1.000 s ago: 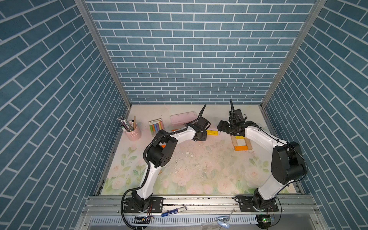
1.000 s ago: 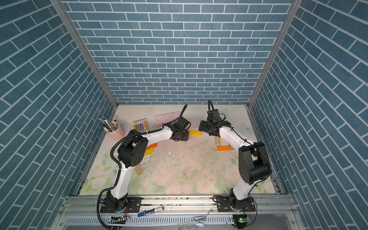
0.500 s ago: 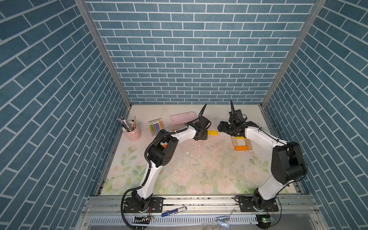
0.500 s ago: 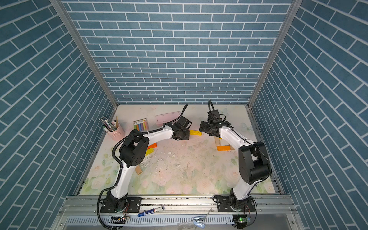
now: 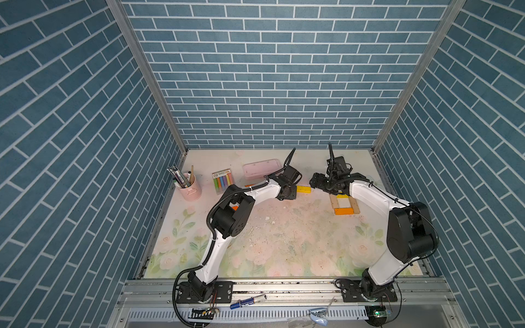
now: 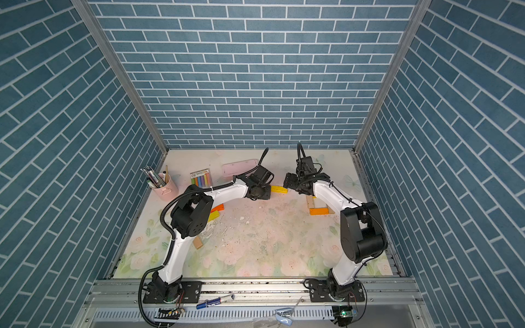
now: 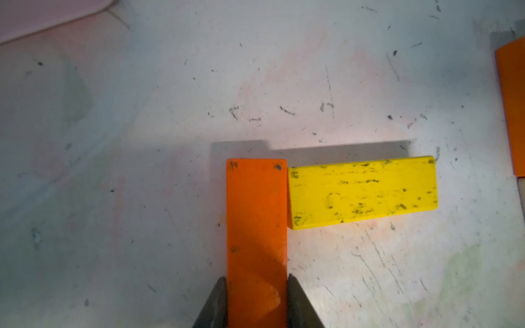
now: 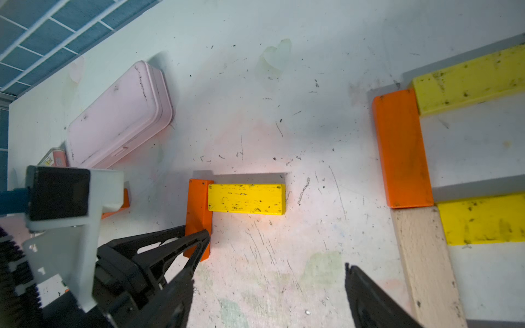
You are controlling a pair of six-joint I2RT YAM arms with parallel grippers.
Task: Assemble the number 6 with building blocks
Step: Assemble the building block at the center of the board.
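Clearly, the left end effector [image 7: 257,279] is clamped on the orange block [image 7: 255,213], its fingers pinching the block's two long sides. One of those sides touches one end of the yellow block [image 7: 362,193], which lies flat on the surface [image 7: 142,113]. Just beyond the yellow block's other end, the right end effector [image 8: 270,279] hovers with its jaws wide apart and empty. Since the earlier frame, the left arm has shifted slightly to the right.
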